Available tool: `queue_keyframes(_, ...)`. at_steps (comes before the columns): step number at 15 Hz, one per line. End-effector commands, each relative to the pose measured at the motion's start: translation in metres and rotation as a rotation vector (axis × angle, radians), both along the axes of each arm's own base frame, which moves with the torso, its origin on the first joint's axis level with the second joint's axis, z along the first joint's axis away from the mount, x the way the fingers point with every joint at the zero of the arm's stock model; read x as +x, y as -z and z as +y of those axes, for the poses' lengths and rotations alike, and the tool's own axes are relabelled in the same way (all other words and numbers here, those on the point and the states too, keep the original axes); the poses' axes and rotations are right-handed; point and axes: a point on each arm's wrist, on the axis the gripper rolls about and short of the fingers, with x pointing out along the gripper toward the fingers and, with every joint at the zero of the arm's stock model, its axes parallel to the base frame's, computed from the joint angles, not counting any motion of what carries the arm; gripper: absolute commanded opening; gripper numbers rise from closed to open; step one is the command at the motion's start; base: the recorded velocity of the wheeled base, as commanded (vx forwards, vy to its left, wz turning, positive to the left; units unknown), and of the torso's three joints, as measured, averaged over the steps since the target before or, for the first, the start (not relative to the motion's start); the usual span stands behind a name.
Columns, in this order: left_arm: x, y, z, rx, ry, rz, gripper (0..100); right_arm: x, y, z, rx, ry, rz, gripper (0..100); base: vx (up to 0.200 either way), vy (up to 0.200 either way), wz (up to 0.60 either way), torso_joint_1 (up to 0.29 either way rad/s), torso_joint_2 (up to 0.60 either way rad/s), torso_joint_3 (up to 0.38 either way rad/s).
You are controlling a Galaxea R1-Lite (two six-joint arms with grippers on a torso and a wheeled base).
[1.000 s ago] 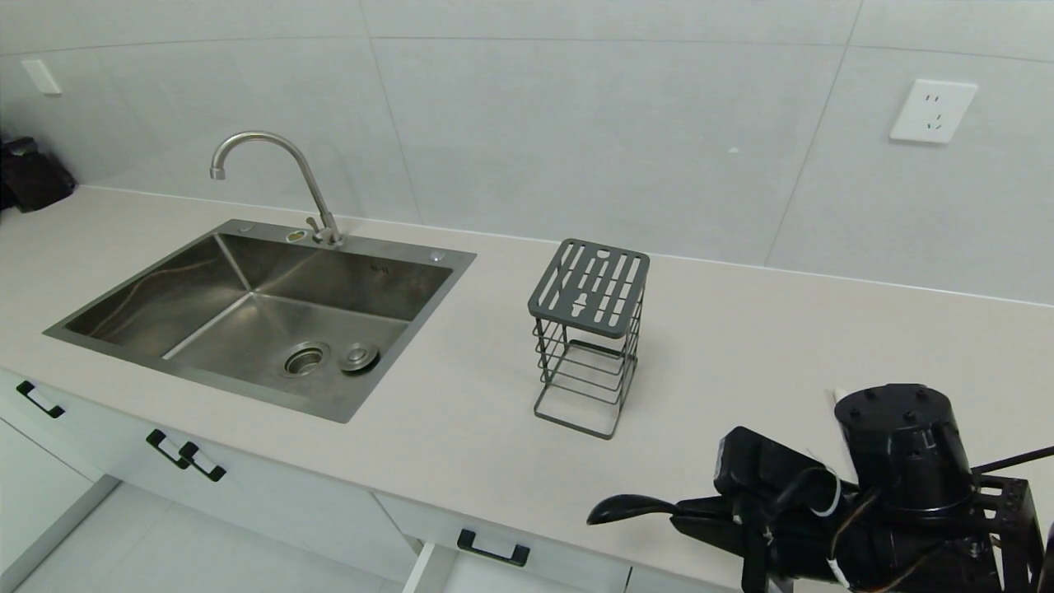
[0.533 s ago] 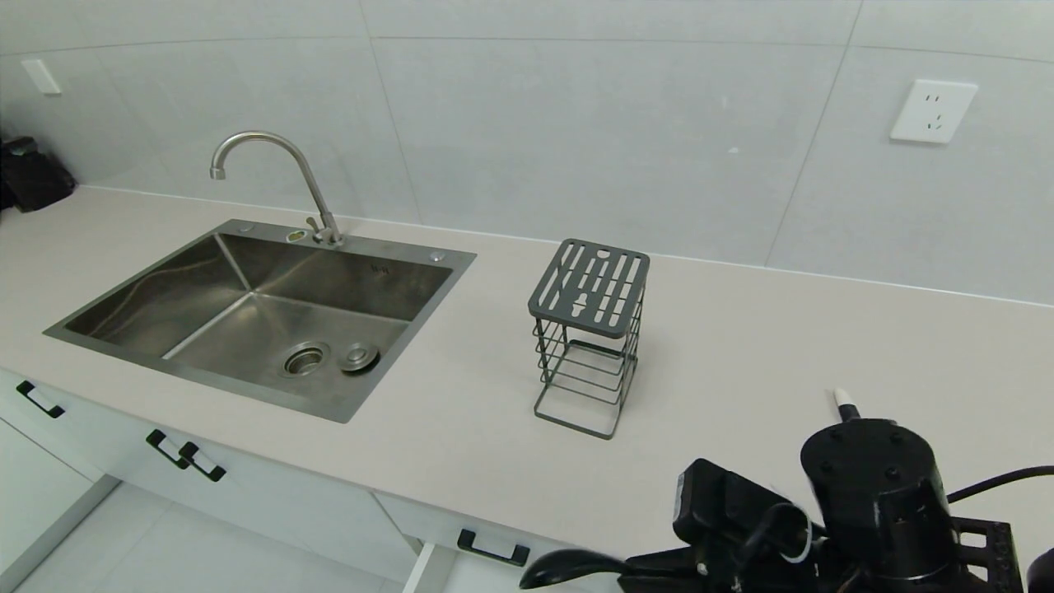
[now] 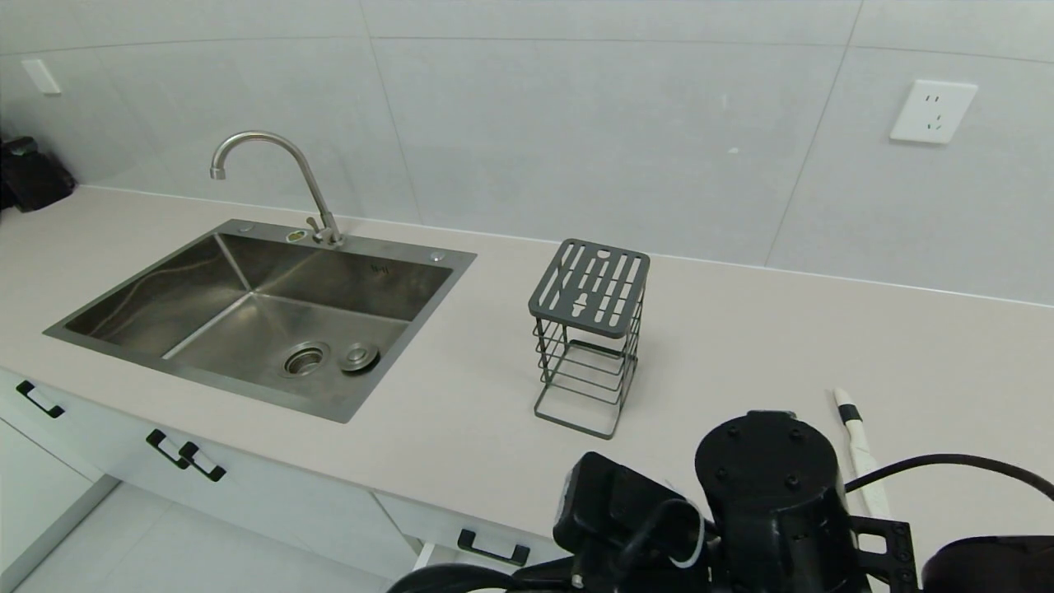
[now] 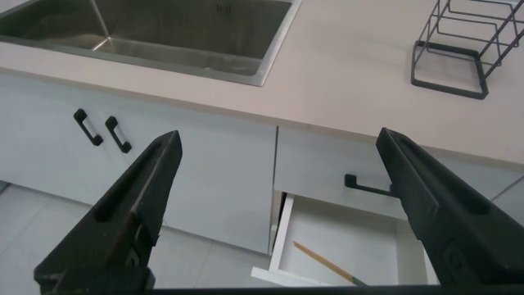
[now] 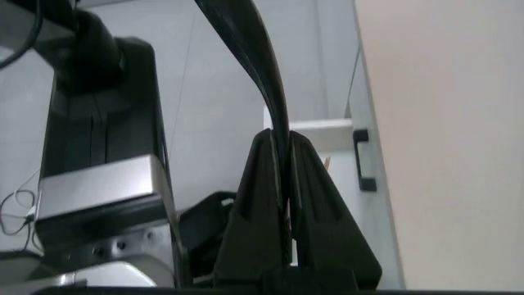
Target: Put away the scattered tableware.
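My right gripper (image 5: 282, 139) is shut on the thin handle of a black spoon (image 5: 246, 41). In the head view the spoon's bowl (image 3: 436, 581) sticks out past the counter's front edge, beside the open drawer (image 3: 430, 568), with the right arm behind it. A white utensil with a black band (image 3: 856, 445) lies on the counter to the right of that arm. My left gripper (image 4: 278, 139) is open and holds nothing, in front of the cabinets above the open drawer (image 4: 344, 246), where a wooden stick (image 4: 323, 260) lies.
A dark wire utensil rack (image 3: 589, 329) stands mid-counter, right of the steel sink (image 3: 247, 313) and its tap (image 3: 272, 177). Cabinet fronts with black handles (image 3: 185, 457) run below the counter edge. A black object (image 3: 29, 173) sits at the far left.
The right arm has carried the black spoon left and slightly up past the counter's front edge. The white utensil, mostly hidden behind the arm before, now lies in full sight.
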Motion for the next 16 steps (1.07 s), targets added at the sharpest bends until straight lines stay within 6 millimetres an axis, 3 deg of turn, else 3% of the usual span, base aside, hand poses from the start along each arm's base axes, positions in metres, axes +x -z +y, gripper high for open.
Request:
queue_keyframes(1, 0.000, 0.000, 0.000, 0.000, 0.000, 0.000, 100, 0.004, 0.004, 0.012, -0.003, -0.008, 0.001, 0, 0.000, 0.000, 0.00, 0.000, 0.00, 0.000)
queue_keyframes(10, 0.000, 0.000, 0.000, 0.000, 0.000, 0.000, 100, -0.006, -0.025, 0.038, 0.028, -0.054, 0.010, 0, 0.000, 0.000, 0.00, 0.000, 0.00, 0.000)
queue_keyframes(16, 0.000, 0.000, 0.000, 0.000, 0.000, 0.000, 100, -0.007, -0.029, 0.045, 0.017, -0.036, 0.023, 0, 0.000, 0.000, 0.00, -0.166, 0.33, 0.172)
